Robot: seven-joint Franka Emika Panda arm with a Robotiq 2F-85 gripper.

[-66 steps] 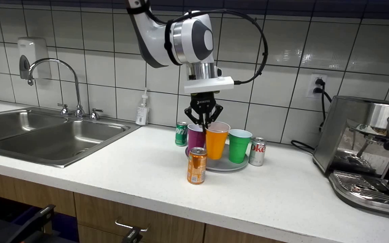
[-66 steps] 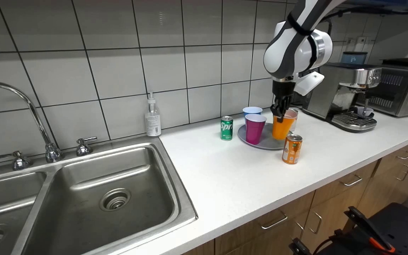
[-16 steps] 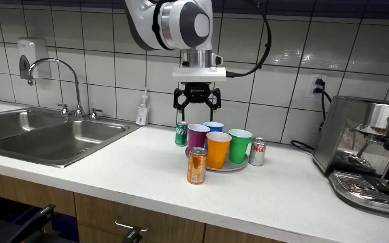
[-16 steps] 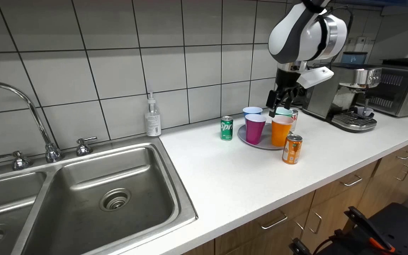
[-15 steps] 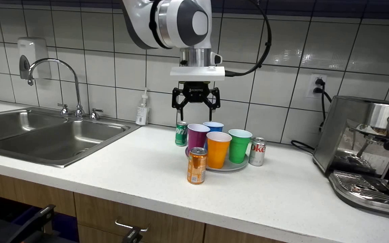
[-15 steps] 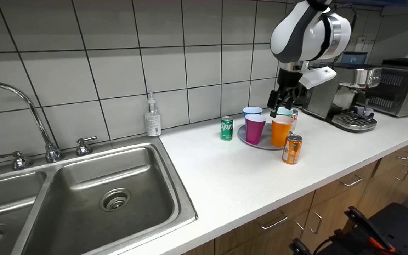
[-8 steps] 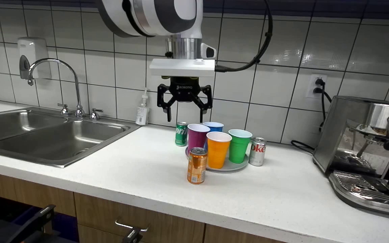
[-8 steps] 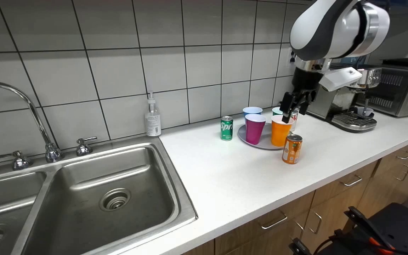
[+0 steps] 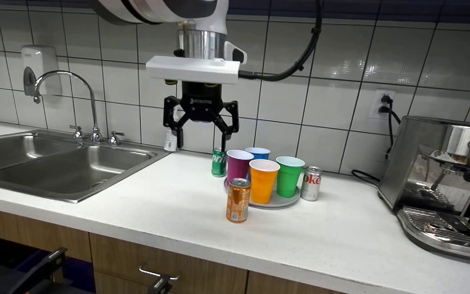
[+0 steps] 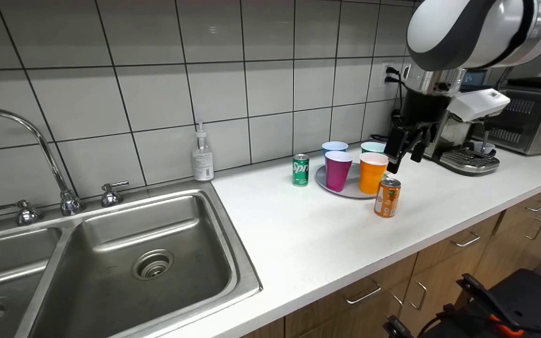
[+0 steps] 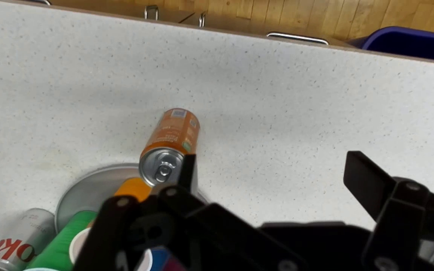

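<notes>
Two slim black fingers (image 11: 367,182) stand spread wide on the end effector (image 9: 201,145), which we see hanging above the white speckled worktop (image 9: 169,196), the surface showing through the gap between them in the wrist view. Nearest to it we find an upright cylindrical orange metal can (image 9: 238,201); one finger overlaps the edge of its silver lid (image 11: 158,165) in the wrist view, while in both exterior views we see the fingertips apart from it. Just beside the can we see a flat round grey plate (image 10: 352,186) carrying a tapered orange plastic cup (image 9: 264,181), a tapered purple plastic cup (image 9: 238,164) and a tapered green plastic cup (image 9: 289,178), all upright. A tapered blue plastic cup (image 10: 335,146) stands behind the purple one, its base hidden from us. An upright green metal Sprite can (image 9: 218,165) stands near the purple cup, and an upright silver metal Coke can (image 9: 311,185) stands near the green cup. Well apart, we make out a stainless steel sink (image 10: 246,277) and a boxy silver coffee machine (image 9: 418,130).
</notes>
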